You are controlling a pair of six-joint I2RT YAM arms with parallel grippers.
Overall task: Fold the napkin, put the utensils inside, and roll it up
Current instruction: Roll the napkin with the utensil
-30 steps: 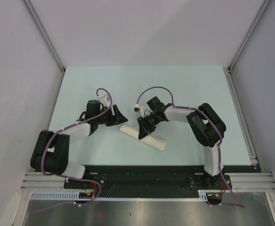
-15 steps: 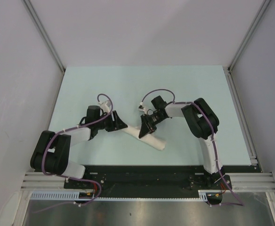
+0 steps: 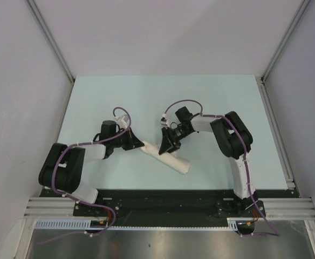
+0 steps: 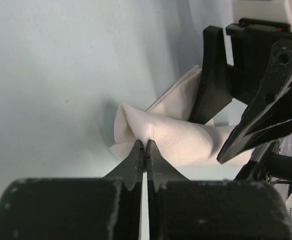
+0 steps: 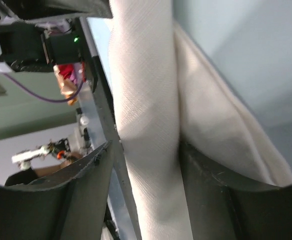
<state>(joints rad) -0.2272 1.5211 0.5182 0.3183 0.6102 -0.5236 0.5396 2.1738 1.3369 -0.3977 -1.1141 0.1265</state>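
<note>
Napkin [image 3: 167, 157] lies rolled, diagonal, on the table [image 3: 227, 102] near the arms; knife not visible, presumably inside. Left gripper [image 4: 144, 146], wide a second ago, is now shut at the roll's left end; pinch on cloth unclear. Right gripper [image 3: 166, 144] has loosened, jaws parted astride the roll. Rolling looks nearly finished.

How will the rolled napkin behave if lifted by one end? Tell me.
Probably floppy: the napkin is soft creased cloth, so its free end would likely sag. It looks light; the left gripper pinches just a thin fold. The roll seems loose, with layers gaping at its left end, so it may unroll.
</note>
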